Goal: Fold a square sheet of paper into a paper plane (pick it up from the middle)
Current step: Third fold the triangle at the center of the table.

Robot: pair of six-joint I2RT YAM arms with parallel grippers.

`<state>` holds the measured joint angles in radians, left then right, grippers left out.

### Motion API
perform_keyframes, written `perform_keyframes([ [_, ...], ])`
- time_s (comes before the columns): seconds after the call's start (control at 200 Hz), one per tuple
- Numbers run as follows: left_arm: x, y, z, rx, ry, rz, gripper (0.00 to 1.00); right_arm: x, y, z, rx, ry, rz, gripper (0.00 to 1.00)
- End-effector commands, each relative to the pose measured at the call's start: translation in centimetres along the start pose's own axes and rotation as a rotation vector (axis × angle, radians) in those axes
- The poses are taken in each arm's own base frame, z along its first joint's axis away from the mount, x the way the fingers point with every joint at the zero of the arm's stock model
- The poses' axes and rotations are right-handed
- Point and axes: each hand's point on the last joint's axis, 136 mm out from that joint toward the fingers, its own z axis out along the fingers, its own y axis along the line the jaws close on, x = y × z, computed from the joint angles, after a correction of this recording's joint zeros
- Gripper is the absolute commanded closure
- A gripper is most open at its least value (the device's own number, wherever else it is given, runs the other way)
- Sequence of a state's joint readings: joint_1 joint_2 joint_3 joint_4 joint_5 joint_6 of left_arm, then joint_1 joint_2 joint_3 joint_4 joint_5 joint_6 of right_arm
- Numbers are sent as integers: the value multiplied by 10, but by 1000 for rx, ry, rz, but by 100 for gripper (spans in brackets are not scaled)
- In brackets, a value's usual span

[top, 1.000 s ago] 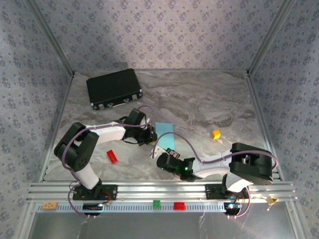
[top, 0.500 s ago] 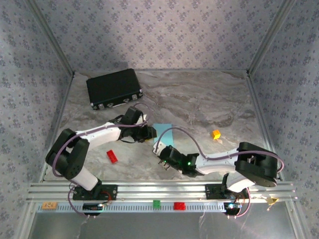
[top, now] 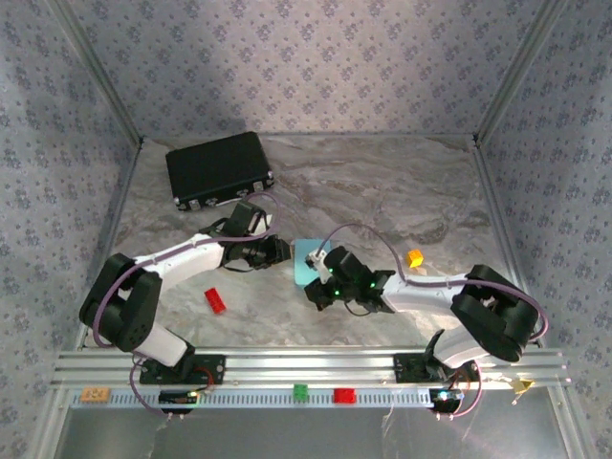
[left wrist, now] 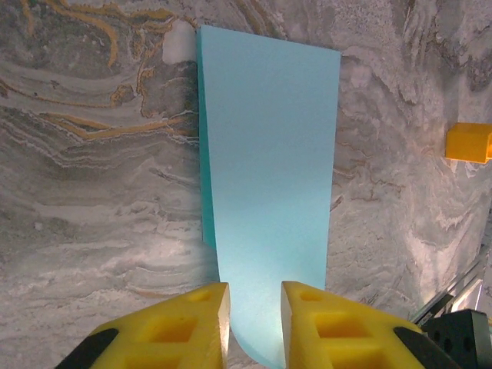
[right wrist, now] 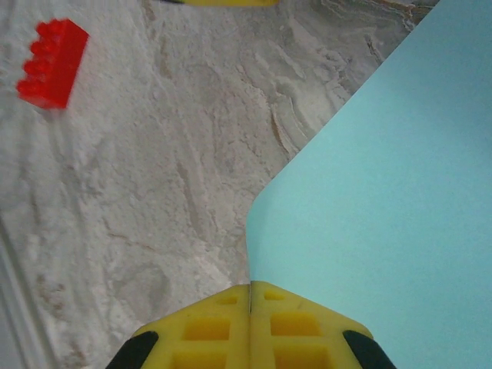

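The square sheet of paper (top: 308, 254) is light blue and lies on the marble table, folded double into a long strip (left wrist: 269, 154). My left gripper (top: 284, 251) is at the strip's left end. Its yellow fingers (left wrist: 255, 296) stand a little apart, with the curled end of the sheet beyond their tips and touching neither pad. My right gripper (top: 316, 277) reaches in from the near right. Its yellow fingers (right wrist: 250, 286) are pressed together, and the sheet's edge (right wrist: 400, 192) runs into the seam between them.
A black case (top: 218, 169) lies at the far left. A small red brick (top: 215, 300) (right wrist: 52, 61) sits near left of the paper, and an orange brick (top: 414, 257) (left wrist: 469, 142) to its right. A green brick (top: 300, 390) and a red brick (top: 343, 395) rest on the front rail.
My right arm turned its gripper at the paper's near edge. My left gripper drew back a little to the left. More of the sheet is now covered.
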<state>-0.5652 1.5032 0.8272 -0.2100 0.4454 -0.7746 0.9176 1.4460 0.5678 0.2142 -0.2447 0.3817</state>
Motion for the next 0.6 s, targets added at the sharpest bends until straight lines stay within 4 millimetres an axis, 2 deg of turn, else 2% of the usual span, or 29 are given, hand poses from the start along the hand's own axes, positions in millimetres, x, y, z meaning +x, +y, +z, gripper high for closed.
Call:
perform_keyframes([
  [0.0,-5,-10,-8,29,-9,26,78,-5,25,-8,-168,9,78,98],
  [0.255,-7,-24,-2,94,24,48,81,0,38,-13,-274,17,82,98],
  [0.595,-4,-33,29,131,126,81,83,8,35,-7,-272,44,96,97],
])
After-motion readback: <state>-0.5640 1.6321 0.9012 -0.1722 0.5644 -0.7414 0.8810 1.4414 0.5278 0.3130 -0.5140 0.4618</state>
